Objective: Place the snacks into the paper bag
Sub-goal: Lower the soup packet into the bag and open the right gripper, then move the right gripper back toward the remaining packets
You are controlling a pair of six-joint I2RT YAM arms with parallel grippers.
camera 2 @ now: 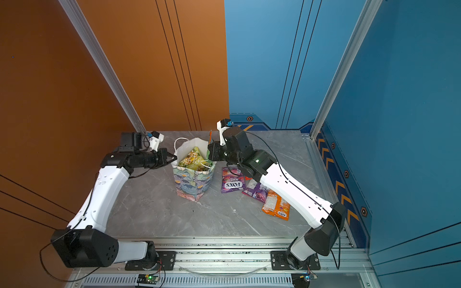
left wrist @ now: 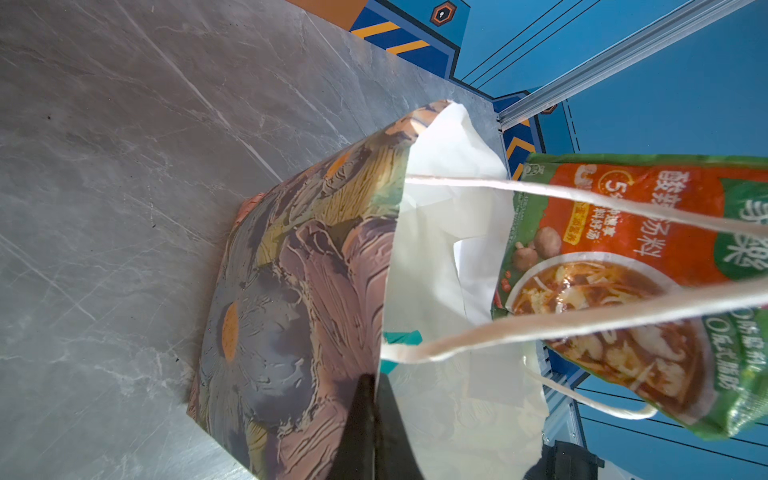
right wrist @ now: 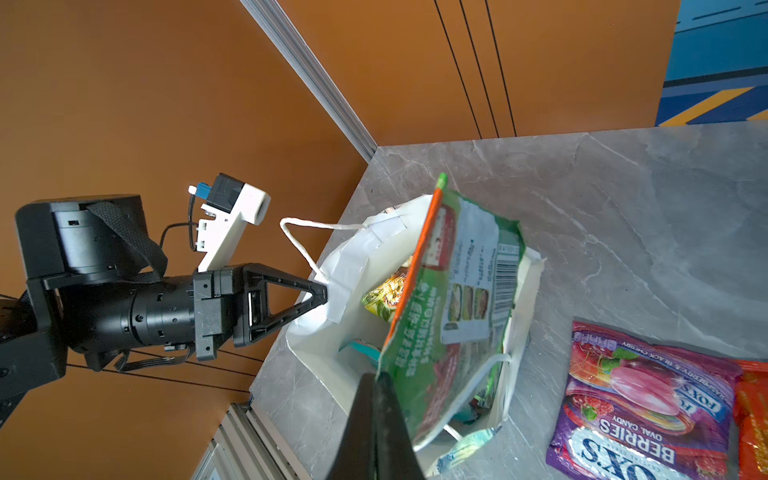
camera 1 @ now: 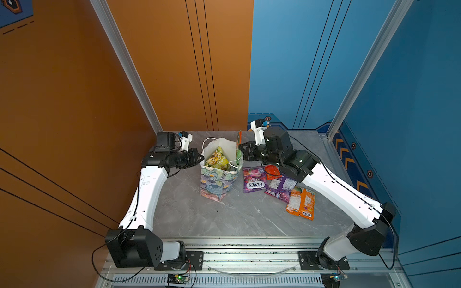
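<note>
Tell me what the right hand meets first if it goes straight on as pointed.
Probably the far wall of the paper bag, where the left hand pinches the rim; the line crosses the bag's open mouth, green soup packet leading. Height is unclear.

We note the paper bag [left wrist: 291, 270]: matt paper, brush-stroke print outside, plain white within, with twisted white cord handles [left wrist: 582, 316]. The green soup packet [left wrist: 623, 257] and purple FOX'S packet [right wrist: 631, 407] are glossy, crinkled plastic film. The worktop [camera 1: 224, 219] is smooth, grey-veined and stone-like, faintly sheened; the left gripper [right wrist: 321, 293] is matt black plastic.
</note>
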